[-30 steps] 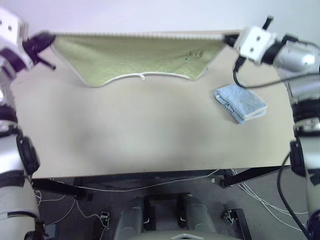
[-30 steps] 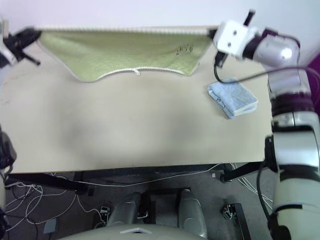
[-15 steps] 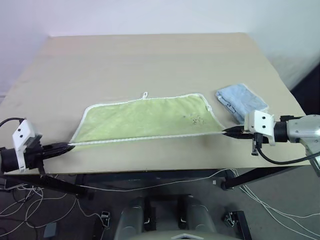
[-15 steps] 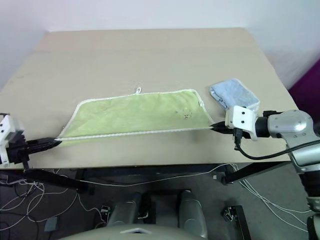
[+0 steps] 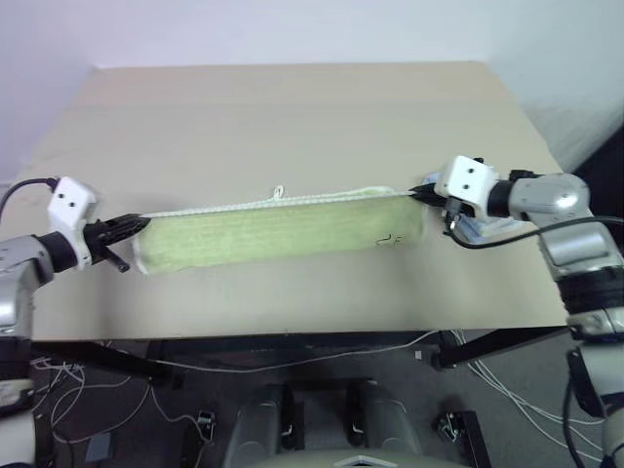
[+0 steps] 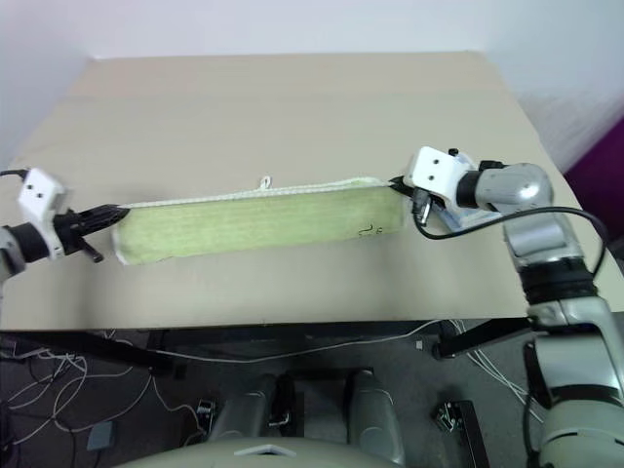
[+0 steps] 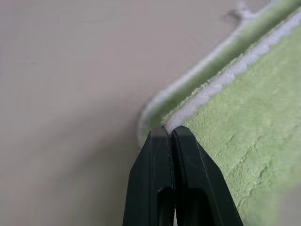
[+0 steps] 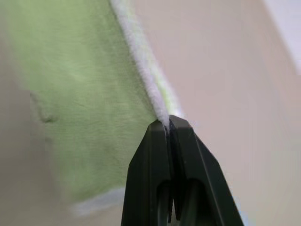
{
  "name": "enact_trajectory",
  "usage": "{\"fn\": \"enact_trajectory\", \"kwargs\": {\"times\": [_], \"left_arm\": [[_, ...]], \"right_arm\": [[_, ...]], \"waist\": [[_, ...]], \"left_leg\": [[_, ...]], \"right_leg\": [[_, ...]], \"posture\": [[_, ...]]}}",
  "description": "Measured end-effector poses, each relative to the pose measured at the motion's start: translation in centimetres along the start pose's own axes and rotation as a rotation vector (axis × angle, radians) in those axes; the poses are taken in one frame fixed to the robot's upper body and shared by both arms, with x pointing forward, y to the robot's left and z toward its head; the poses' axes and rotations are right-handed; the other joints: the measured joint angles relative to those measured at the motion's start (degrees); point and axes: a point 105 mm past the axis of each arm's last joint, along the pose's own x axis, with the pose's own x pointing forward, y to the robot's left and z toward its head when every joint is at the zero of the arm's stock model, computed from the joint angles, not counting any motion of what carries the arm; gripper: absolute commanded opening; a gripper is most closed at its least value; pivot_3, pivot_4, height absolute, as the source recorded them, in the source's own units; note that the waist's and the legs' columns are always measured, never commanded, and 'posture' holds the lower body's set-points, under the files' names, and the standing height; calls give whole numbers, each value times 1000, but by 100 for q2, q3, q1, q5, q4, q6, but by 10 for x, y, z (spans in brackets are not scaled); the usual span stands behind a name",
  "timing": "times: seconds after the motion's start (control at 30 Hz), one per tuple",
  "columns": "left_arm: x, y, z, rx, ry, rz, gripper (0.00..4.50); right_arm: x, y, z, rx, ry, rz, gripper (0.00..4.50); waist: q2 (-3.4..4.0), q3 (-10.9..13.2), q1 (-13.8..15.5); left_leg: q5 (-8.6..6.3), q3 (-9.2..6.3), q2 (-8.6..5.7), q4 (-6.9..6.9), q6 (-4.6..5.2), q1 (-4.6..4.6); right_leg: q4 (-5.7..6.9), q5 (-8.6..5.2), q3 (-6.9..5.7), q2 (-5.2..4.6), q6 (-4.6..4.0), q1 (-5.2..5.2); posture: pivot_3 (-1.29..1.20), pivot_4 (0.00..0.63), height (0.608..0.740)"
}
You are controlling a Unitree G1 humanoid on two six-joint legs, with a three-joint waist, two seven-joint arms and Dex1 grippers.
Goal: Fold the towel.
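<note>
Towel-folding, first lengthwise fold. The towel [image 5: 278,226] lies on the bench [image 5: 292,117] as a long narrow band, doubled over along its length. It spans the gap between the two claws. The left claw [image 5: 137,223] is closed tight on the white-corded corner at its own end; the left wrist view shows the edging pinched at the fingertips [image 7: 171,134], with a second corded edge lying just beyond them on the bench. The right claw [image 5: 419,190] is likewise clamped shut on the opposite corner, and the towel stretches away from its tips toward the left claw. A light-blue folded cloth [image 5: 478,226] sits just behind and beneath the right claw.

Change: half a second ago both claws held the near edge low toward the robot, with the towel spread open; now that edge has been carried across onto the far edge. The first fold therefore appears laid. Probably next: release, then fold end to end.
</note>
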Motion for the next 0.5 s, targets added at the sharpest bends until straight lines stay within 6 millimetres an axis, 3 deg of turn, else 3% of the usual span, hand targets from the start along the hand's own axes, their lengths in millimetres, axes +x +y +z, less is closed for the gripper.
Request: {"fn": "enact_trajectory", "kwargs": {"times": [0.13,0.33,0.43,0.5], "left_arm": [[30,5,-3,26,10,50,0],[44,4,-13,51,44,62,0],[44,4,-17,56,53,65,671],[44,6,-21,43,61,74,1311]], "right_arm": [[24,-9,-10,-29,56,-49,52],[36,-5,-22,-38,88,-67,52],[38,-1,-28,-29,95,-64,681],[37,-1,-32,-13,104,-72,1330]], "waist": [[-1,0,1],[-2,1,-13],[-2,1,-17],[-2,1,-15]], "left_leg": [[1,8,-1,4,3,4],[2,11,1,4,3,4],[2,12,2,4,3,6],[2,11,2,4,3,7]], "right_leg": [[4,2,1,2,8,4],[4,1,2,4,11,5],[6,1,4,4,12,5],[7,1,4,4,12,5]], "posture": [[0,150,740],[0,150,740],[0,150,740],[0,150,740]]}}
